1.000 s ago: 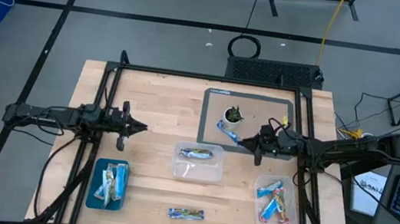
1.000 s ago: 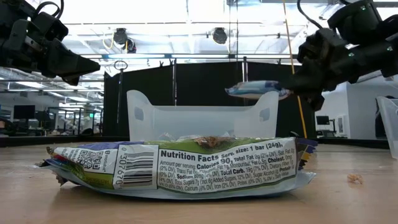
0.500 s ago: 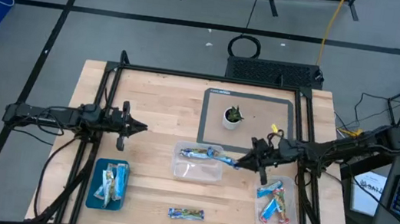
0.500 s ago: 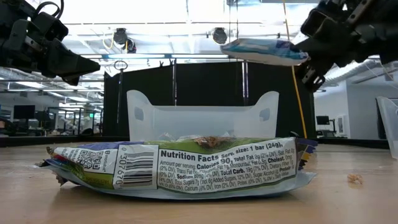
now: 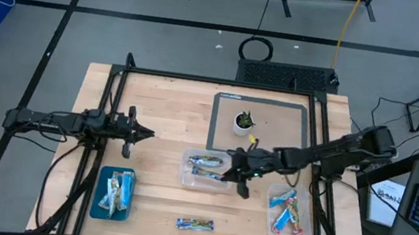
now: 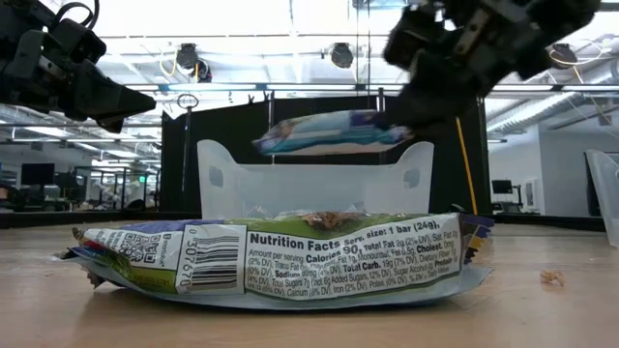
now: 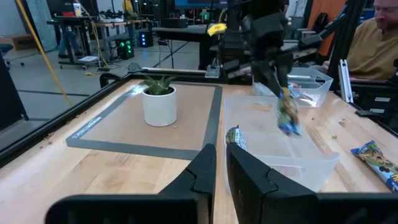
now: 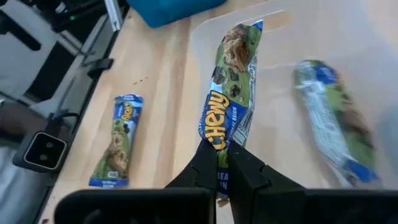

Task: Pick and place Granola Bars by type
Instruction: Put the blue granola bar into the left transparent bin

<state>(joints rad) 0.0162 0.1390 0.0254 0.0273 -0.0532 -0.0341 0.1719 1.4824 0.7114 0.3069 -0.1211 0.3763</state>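
Right gripper point(image 5: 228, 171) is clamped on one end of a blue-white-green chewy granola bar point(image 8: 231, 118), holding it above the clear middle tub point(image 5: 225, 186) near the centre of the wooden surface point(image 5: 169, 112). From the low camera the held bar hangs roughly level just over the tub's rim. A second bar of the same pattern point(image 5: 205, 162) already lies inside that tub.

Left gripper point(image 5: 148, 134) hovers over the left part of the surface, well apart from the tubs, with its fingers point(image 7: 202, 169) nearly together and nothing between them.

A third patterned bar point(image 5: 194, 224) lies loose on the wood near the front edge, between the blue tray and the right-hand tub. The blue tray point(image 5: 98, 204) at the front left carries several silvery-green bars point(image 5: 117, 190). The clear tub point(image 5: 305, 234) at the front right contains blue and red/pink bars point(image 5: 287, 209).

Behind the middle tub, a small white pot with a green plant point(image 5: 243, 122) stands on a grey mat point(image 5: 278, 122). In the left wrist view, part of a person in a tan top point(image 7: 375, 43) shows beyond the far edge of the surface.
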